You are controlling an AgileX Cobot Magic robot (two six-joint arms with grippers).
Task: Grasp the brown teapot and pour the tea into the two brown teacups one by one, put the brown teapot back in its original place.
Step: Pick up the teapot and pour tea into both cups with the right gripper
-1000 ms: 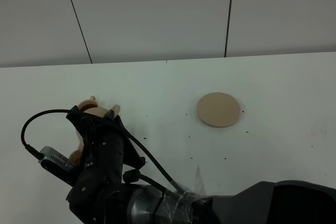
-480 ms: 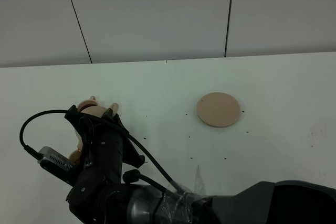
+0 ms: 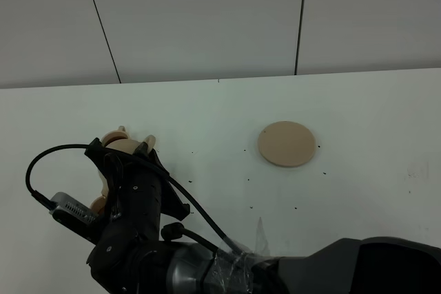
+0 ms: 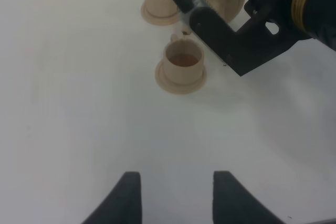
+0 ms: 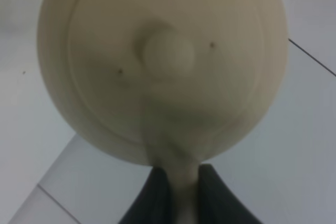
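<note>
Right jaws clenched on brown teapot (image 5: 163,66) handle; left jaws released, teacups (image 4: 183,61) beyond them

open table (image 3: 358,191) around saucer (image 3: 287,144)

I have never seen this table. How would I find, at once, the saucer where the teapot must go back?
Look at the white table from the high camera and go to its right half, away from the black arm. There one flat round tan saucer lies alone with nothing on it. Unlike the small saucers under the two cups, it is wider and bare.
</note>
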